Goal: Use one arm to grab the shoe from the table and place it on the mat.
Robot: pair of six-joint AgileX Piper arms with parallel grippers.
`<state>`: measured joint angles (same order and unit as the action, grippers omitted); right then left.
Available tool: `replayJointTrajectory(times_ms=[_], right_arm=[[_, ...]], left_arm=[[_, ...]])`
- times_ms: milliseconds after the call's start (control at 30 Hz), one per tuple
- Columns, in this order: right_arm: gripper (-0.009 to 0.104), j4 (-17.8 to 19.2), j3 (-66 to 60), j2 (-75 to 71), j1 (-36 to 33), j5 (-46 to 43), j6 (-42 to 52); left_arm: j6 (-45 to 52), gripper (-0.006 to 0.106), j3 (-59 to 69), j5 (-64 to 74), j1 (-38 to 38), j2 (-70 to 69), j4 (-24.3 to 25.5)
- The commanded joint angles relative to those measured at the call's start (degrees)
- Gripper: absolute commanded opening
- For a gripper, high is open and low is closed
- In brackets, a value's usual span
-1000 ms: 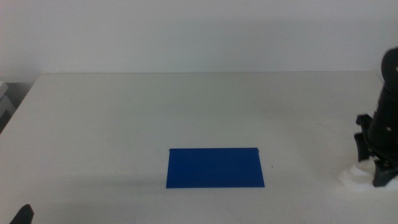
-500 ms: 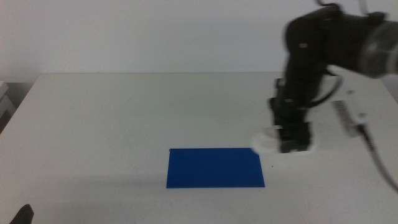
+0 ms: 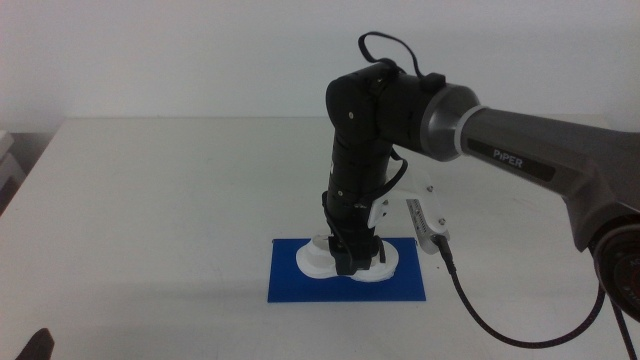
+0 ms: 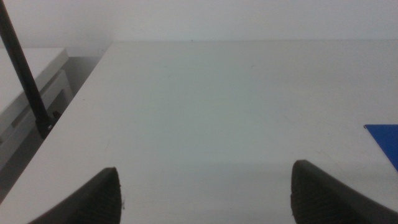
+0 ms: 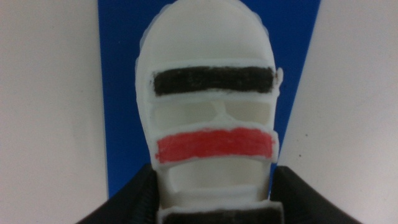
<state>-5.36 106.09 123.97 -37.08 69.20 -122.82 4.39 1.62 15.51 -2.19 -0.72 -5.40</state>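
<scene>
R gripper (image 3: 355, 262): my jaws are clamping the shoe (image 5: 210, 112) at both sides.
Shoe: over the mat (image 3: 290, 285), centre.
L gripper (image 4: 205, 193): I'm waiting at 7 o'clock, jaws spread wide, holding nothing.

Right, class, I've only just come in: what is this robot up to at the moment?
The right arm reaches in over the table and its right gripper is shut on the shoe, a white sneaker with a black and a red strap. The shoe is over the blue mat; whether it rests on it is unclear. The left gripper waits open near the table's edge.
</scene>
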Motion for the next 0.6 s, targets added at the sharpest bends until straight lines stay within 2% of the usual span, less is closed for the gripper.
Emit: replayJointTrajectory(times_ms=[0,100,200,367,567], right_arm=[[-0.004,0.38,1.95,-3.42,-0.23,4.55,0.03],[-0.004,1.72,1.95,-3.42,-0.35,4.55,2.76],[-0.004,3.62,1.95,-3.42,-0.35,4.55,11.07],[-0.004,6.83,1.95,-3.42,-0.35,4.27,32.76],[-0.004,7.14,1.95,-3.37,-0.35,4.55,60.86]], left_arm=[[-0.32,0.094,0.47,-4.67,0.24,-0.78,-0.48],[-0.32,0.094,0.47,-4.67,0.24,-0.78,-0.48],[-0.32,0.094,0.47,-4.67,0.24,-0.78,-0.48],[-0.32,0.094,0.47,-4.67,0.24,-0.78,-0.48],[-0.32,0.094,0.47,-4.67,0.24,-0.78,-0.48]])
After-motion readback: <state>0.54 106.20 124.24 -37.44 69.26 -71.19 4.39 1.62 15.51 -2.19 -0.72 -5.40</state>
